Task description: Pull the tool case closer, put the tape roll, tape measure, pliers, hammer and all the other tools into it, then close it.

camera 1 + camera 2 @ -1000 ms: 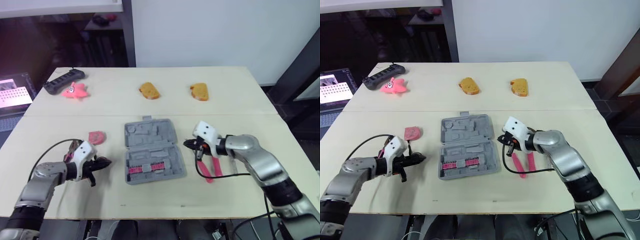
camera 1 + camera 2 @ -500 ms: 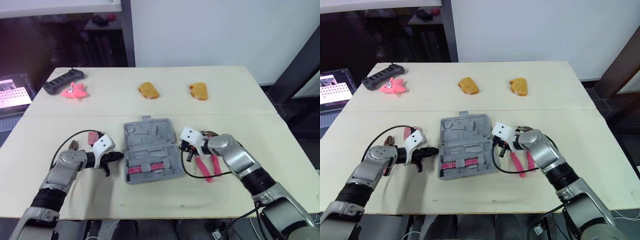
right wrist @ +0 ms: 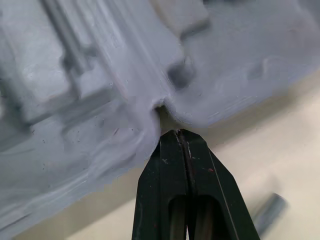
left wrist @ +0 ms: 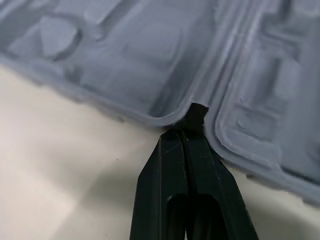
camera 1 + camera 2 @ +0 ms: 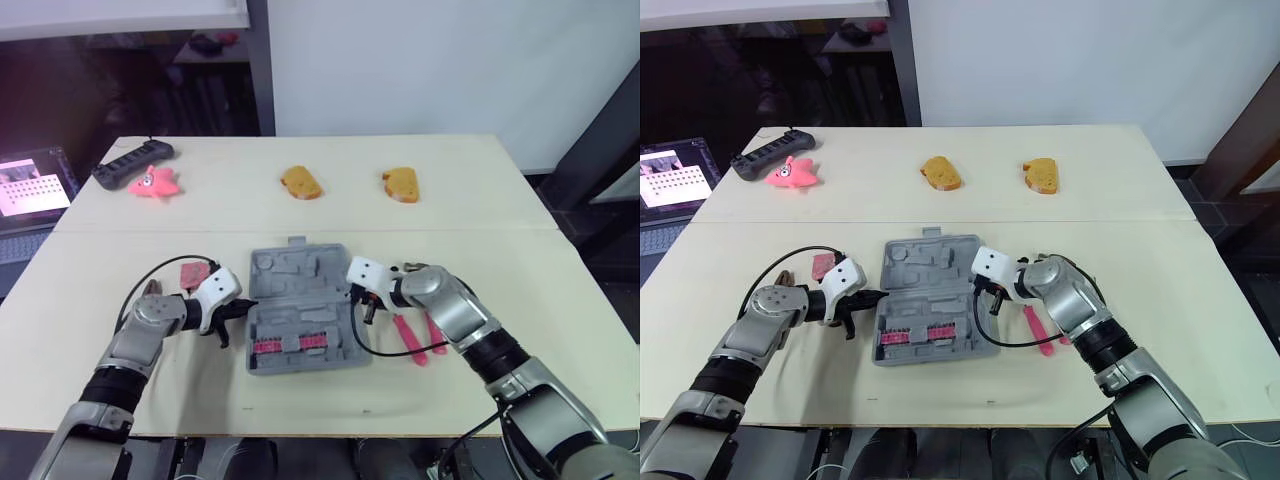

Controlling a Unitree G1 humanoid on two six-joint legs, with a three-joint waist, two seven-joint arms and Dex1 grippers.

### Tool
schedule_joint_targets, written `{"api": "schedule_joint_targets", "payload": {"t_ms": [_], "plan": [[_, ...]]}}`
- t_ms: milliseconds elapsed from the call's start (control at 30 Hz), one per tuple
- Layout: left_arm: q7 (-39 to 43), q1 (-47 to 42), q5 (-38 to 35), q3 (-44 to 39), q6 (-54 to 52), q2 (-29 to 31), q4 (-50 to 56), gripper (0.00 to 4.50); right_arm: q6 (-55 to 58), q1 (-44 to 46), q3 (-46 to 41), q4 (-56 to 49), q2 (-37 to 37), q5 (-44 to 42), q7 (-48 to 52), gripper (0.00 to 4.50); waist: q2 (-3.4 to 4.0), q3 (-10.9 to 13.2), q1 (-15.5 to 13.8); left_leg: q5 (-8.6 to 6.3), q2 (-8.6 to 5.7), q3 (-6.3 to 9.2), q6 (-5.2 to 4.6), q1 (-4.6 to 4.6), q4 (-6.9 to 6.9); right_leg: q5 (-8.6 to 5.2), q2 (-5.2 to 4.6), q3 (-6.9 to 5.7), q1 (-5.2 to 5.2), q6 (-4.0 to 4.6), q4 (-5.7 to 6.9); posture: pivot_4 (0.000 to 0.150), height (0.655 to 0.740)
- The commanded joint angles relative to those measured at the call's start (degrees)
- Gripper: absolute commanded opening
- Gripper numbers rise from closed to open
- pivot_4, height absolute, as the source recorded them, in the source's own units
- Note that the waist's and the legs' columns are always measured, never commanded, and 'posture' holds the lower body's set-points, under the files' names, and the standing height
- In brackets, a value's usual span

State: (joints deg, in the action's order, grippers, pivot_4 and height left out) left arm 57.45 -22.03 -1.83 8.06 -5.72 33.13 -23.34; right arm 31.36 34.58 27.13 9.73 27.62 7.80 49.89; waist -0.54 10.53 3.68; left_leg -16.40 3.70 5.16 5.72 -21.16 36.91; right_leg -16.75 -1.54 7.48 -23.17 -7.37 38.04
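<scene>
From the head views we see the case (image 5: pixel 305 310) lying open and flat in the middle of the worktop (image 5: pixel 480 390). Its two grey halves meet along a hinge line that runs side to side. The half nearer the robot carries a row of pink-red bits (image 5: pixel 290 345). The far half shows moulded recesses of several shapes.

The left gripper (image 5: pixel 240 312) points at the case's left edge and the right gripper (image 5: pixel 362 303) at its right edge, each level with the hinge line.

The wrist views give us what the head views cannot. The left gripper's jaws are pressed together with nothing between them, and their tips are at the left notch (image 4: pixel 198 111), a small dark gap in the case's rim where the halves meet. The right gripper's jaws are likewise pressed together and bare, with their tips at the right notch (image 3: pixel 161 107) on the opposite rim. Up close, the case plastic looks matte and blue-grey, with rounded ridges around each recess.

The head views, in turn, show us the things around the case.
- The hammer and a screwdriver, with pink handles, lie just right of the case, beside the right arm.
- A pink piece (image 5: pixel 190 272) lies just left of the case's far half, partly behind the left gripper.
- Two orange pieces (image 5: pixel 301 182) lie beyond the case, well apart from it.
- A pink star toy (image 5: pixel 153 182) and a black bar (image 5: pixel 130 163) lie far beyond the case to its left.
</scene>
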Motion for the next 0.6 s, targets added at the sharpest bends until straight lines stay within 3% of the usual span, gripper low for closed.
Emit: {"api": "schedule_joint_targets", "payload": {"t_ms": [33, 433, 600], "plan": [[3.1, 3.5, 0.6, 3.9, -0.8, -0.5, 2.3, 0.00, 2.1, -2.0, 2.7, -7.0, -0.8, -0.3, 2.7, 0.05, 0.09, -0.1, 0.2, -0.02, 0.00, 0.00, -0.03, 0.00, 0.00, 0.00, 0.00, 0.00, 0.00, 0.00, 0.00, 0.150, 0.7400], [3.3, 18.9, -3.4, -0.6, -7.1, 6.9, 17.6, 0.00, 17.6, -14.4, 3.3, -29.2, 2.8, -1.2, 2.1, 0.05, 0.28, -0.2, 0.4, -0.24, 0.03, 0.01, -0.43, 0.02, 0.05, -0.08, 0.06, 0.01, -0.02, 0.01, -0.03, 0.150, 0.7400], [1.8, 21.9, -4.2, -1.3, -8.3, 7.3, 20.0, 0.00, 21.6, -17.7, 2.7, -33.2, 2.7, -1.8, -0.1, 0.05, 0.27, -0.2, 0.4, -0.25, 0.03, 0.00, -0.44, 0.02, 0.05, -0.10, 0.05, 0.01, -0.02, 0.02, -0.05, 0.150, 0.7400]]}}
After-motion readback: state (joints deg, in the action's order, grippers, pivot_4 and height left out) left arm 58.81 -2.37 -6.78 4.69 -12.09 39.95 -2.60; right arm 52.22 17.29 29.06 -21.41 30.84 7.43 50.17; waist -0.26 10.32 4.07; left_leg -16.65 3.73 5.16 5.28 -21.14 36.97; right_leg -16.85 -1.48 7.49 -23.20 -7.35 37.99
